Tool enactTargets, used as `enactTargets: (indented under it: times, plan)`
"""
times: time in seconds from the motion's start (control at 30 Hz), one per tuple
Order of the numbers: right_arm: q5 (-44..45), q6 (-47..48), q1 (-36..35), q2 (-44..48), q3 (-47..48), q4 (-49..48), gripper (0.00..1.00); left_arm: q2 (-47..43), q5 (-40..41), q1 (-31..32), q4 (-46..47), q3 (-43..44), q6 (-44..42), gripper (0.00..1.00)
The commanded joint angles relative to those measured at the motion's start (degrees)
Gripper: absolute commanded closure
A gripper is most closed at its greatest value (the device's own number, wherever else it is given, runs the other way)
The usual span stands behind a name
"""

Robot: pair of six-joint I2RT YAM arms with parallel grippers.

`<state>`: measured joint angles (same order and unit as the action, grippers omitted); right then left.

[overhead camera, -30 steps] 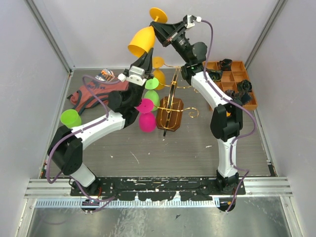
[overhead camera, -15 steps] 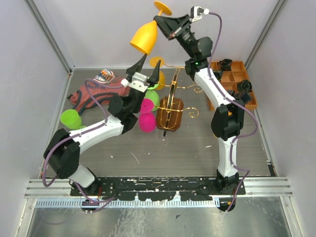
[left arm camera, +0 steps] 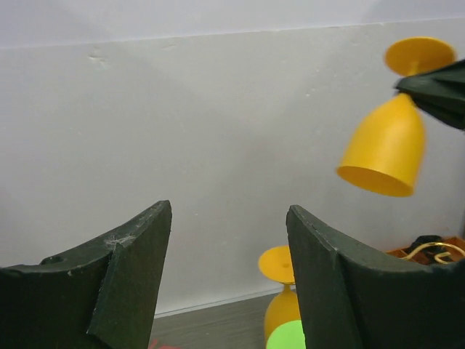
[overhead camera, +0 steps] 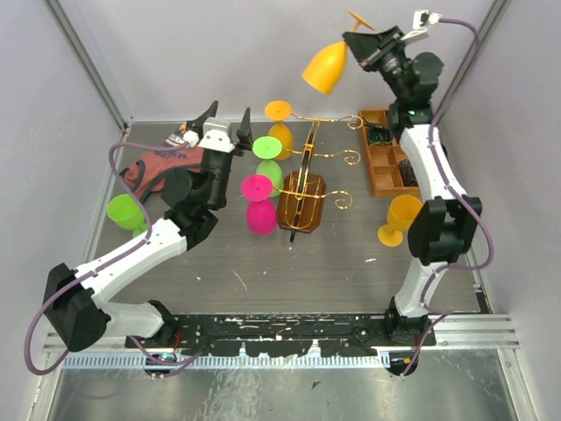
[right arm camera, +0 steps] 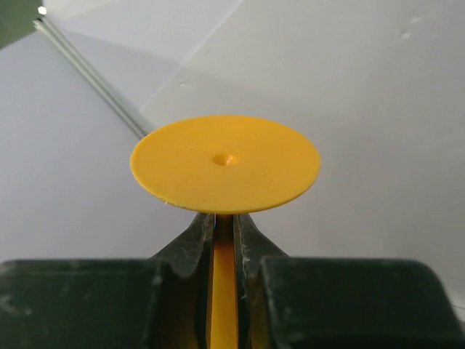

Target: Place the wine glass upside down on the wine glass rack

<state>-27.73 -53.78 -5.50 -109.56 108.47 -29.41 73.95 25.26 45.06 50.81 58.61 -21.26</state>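
Stem of orange wine glass [right arm camera: 225, 163] pinched in right gripper [right arm camera: 224, 240], clear from right wrist. From above: bowl mouth-down, high over far edge; wine glass rack [overhead camera: 302, 189] mid-worktop; left gripper [overhead camera: 229, 110] spread.

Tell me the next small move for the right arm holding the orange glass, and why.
Probably lower the right gripper toward the wine glass rack, aiming for a bare scroll on its right side. The orange wine glass is clamped by its stem, foot up, but hangs high above and right of the rack.
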Motion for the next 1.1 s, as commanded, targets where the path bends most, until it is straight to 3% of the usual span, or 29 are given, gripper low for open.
enactTargets:
  times: [0.0,0.23,0.43,0.53,0.63,0.83,1.07]
  plan:
    - [0.45,14.04,4.6,11.3,-6.73,4.86,1.0,-3.51,6.55,-1.22,-7.03,2.91,-2.37,0.28]
    - [2.7,27.05,9.66,21.51,-18.31,6.75,0.99,-4.05,6.98,-2.52,-9.43,2.53,-2.08,0.28]
    - [6.91,35.8,12.06,26.06,-22.65,14.93,0.99,-2.93,7.3,-2.71,-9.71,2.21,-1.08,0.27]
    - [10.25,35.81,14.3,28.03,-26.94,16.39,0.99,-2.46,7.54,-2.75,-9.83,2.21,-1.06,0.27]
    - [9.22,34.46,17.43,29.52,-34.26,12.97,1.0,-2.13,7.61,-2.92,-10.06,2.17,-1.08,0.27]
    - [5.71,43.02,17.63,32.37,-47.79,1.17,1.0,-1.62,7.39,-3.36,-10.8,3.1,-1.32,0.27]
    - [-1.54,46.81,17.56,33.34,-57.7,-13.82,0.99,1.23,7.6,-3.6,-10.21,3.25,-1.35,0.27]
